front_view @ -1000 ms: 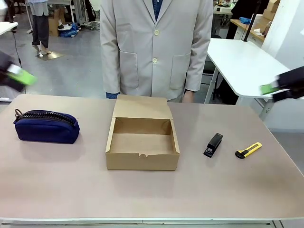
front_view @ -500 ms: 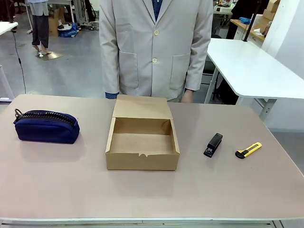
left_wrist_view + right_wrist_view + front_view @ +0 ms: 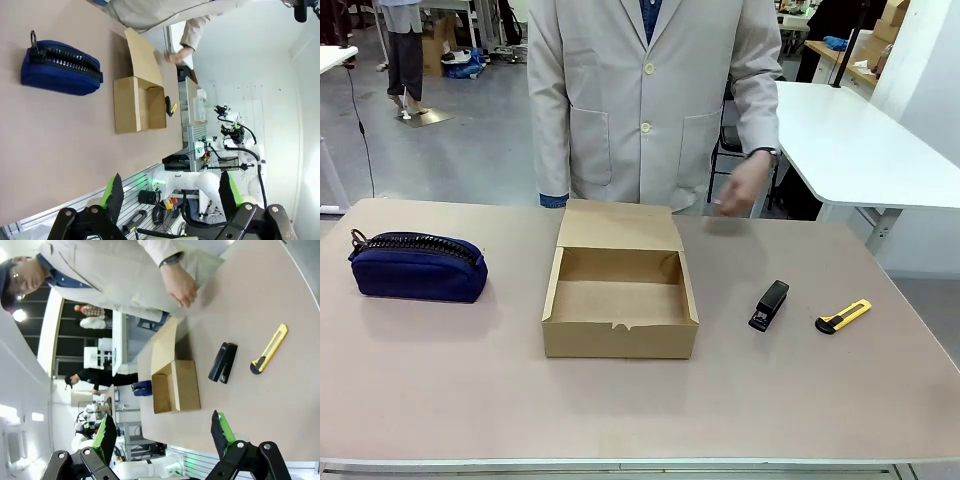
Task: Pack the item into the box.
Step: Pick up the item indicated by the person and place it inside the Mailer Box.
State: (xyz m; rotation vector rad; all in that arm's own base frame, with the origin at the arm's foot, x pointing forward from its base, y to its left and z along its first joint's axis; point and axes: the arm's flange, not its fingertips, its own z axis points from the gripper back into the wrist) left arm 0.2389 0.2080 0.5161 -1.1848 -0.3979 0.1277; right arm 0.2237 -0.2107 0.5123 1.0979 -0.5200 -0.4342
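The item, a slim yellow utility knife (image 3: 843, 317) with black parts, lies on the table at the right, just to the right of a black stapler (image 3: 769, 305). The box (image 3: 620, 340), brown cardboard with its flap lid open toward the person, stands in the middle. In the left wrist view my left gripper (image 3: 170, 192) hangs open and well off the table, with the box (image 3: 125, 104) and the knife (image 3: 173, 108) far off. My right gripper (image 3: 163, 432) is open too, high above the knife (image 3: 270, 349) and the box (image 3: 186, 385). Neither holds anything.
A navy blue zip pouch (image 3: 417, 267) lies at the left of the table (image 3: 470, 390). A person in a pale coat stands at the far edge, one hand (image 3: 738, 185) raised near the far right of the box. A white table (image 3: 840, 140) stands behind on the right.
Both grippers, seen at the front view's left and right edges a second ago, have left that view. The person's hand has come out toward the table's far side.
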